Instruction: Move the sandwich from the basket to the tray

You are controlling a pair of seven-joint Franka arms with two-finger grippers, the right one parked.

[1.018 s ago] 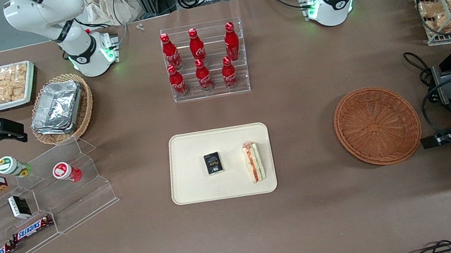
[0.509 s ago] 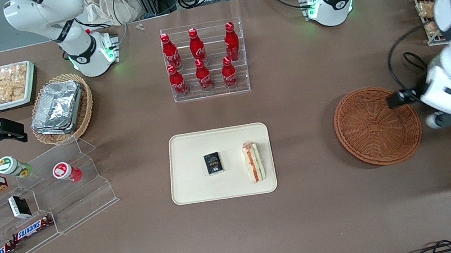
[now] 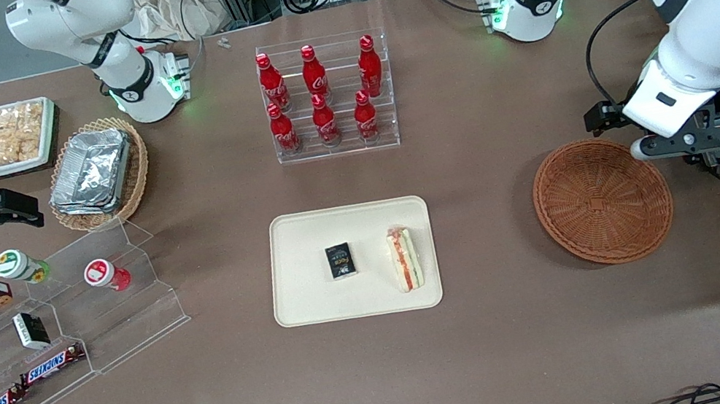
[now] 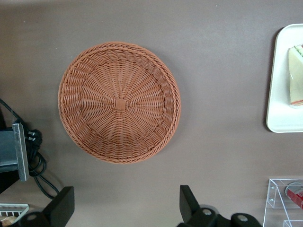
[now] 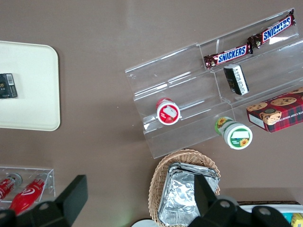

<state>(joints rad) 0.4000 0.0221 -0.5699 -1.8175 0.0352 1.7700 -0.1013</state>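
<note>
On the flat cream-beige rectangular plastic tray (image 3: 318,298), at its three o'clock edge, I see the triangular white-bread sandwich (image 3: 405,258) already delivered, the round reddish-brown wicker basket (image 3: 602,200) empty, and my left gripper (image 4: 127,208) spread wide above it, so I judge only parking remains.

Arm shell (image 3: 706,22): glossy white, rounded segments.
Joint caps: dark grey, circular.
Base (image 3: 529,5): white, green status lights.
Cables: black, looped along the wrist.
Gripper (image 4: 125,208): black, two angular fingers (image 4: 64,203), round screw heads near their roots.
</note>
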